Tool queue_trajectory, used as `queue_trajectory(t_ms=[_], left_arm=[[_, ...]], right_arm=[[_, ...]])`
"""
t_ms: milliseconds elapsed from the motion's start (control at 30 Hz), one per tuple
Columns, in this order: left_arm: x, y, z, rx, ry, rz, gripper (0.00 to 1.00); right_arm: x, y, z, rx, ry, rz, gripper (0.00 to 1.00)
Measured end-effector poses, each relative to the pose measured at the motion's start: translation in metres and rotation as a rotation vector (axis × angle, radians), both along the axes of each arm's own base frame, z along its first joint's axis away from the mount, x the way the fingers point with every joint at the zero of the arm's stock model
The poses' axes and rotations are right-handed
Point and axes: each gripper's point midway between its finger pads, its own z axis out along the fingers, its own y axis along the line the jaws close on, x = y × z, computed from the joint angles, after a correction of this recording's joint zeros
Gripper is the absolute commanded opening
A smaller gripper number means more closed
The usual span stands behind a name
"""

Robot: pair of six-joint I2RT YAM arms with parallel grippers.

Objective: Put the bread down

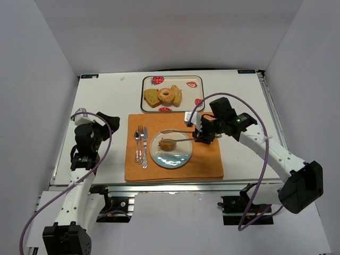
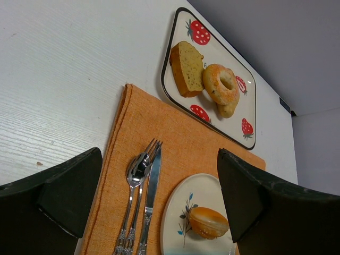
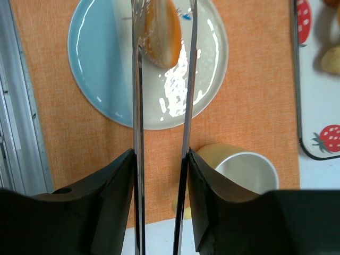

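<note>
A round golden bread roll (image 1: 168, 143) lies on the pale blue plate (image 1: 179, 157) on the orange placemat (image 1: 207, 159). My right gripper (image 1: 202, 135) is shut on metal tongs (image 1: 178, 131) that reach left over the plate. In the right wrist view the tongs' arms (image 3: 187, 106) pass between my fingers (image 3: 109, 186), and their tips stand on either side of the roll (image 3: 162, 32). I cannot tell if they squeeze it. My left gripper (image 1: 93, 127) is open and empty, left of the mat. Its view shows the roll (image 2: 209, 222) on the plate (image 2: 186, 199).
A strawberry-patterned tray (image 1: 172, 79) at the back holds a bread slice (image 1: 152, 98), a doughnut (image 1: 167, 94) and another piece. A fork, spoon and knife (image 1: 141, 146) lie left of the plate. A yellow cup (image 3: 247, 170) stands on the mat under my right wrist.
</note>
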Motion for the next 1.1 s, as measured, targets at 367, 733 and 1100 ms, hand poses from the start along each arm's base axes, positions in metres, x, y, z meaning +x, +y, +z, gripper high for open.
queue_trajectory(t_ms=[367, 733, 1100], left_arm=[[0.001, 0.000, -0.003, -0.001, 0.010, -0.002, 0.98], [0.000, -0.001, 0.000, -0.001, 0.000, -0.003, 0.98], [-0.002, -0.001, 0.000, -0.001, -0.004, -0.003, 0.98]], right_arm=[[0.088, 0.030, 0.056, 0.058, -0.226, -0.126, 0.42], [0.177, 0.036, -0.006, -0.159, -0.400, -0.131, 0.44], [0.198, 0.039, 0.007, -0.175, -0.527, -0.118, 0.46]])
